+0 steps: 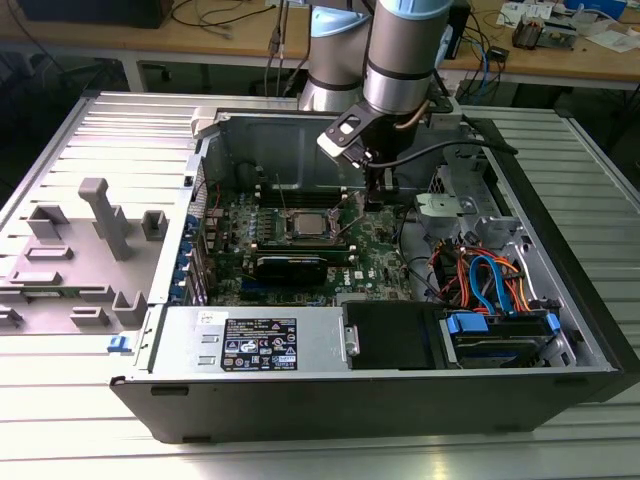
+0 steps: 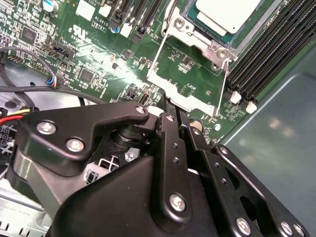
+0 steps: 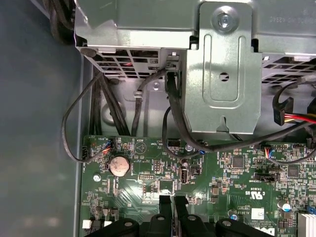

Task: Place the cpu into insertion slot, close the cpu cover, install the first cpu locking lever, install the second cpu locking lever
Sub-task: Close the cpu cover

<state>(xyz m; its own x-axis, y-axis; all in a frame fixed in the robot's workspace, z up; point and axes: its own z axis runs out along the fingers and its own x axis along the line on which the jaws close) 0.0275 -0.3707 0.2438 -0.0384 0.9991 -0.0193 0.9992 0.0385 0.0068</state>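
Note:
The cpu (image 2: 224, 14), a silvery square chip, lies in the insertion slot (image 2: 249, 37); in the exterior view the cpu (image 1: 304, 224) sits mid-board inside the open computer case. The cpu cover (image 2: 163, 47), a thin silvery frame, is swung open and stands tilted up over the green board beside the slot, on my side of it. Thin wire levers (image 2: 223, 84) run along its edges. My gripper (image 2: 174, 106) is nearly shut, with its black fingers close together and the cover's thin edge between them. Its tips are at the cover's free edge. The gripper (image 3: 173, 201) (image 1: 378, 198) points down at the motherboard.
Long black memory slots (image 2: 269, 49) flank the socket. A metal drive cage (image 3: 222, 74) with black cables stands close by the gripper. Orange and blue cables (image 1: 480, 275) fill the case at the exterior view's right. A power supply (image 1: 260, 345) lies in front, and a grey parts tray (image 1: 90, 240) lies on the exterior view's left.

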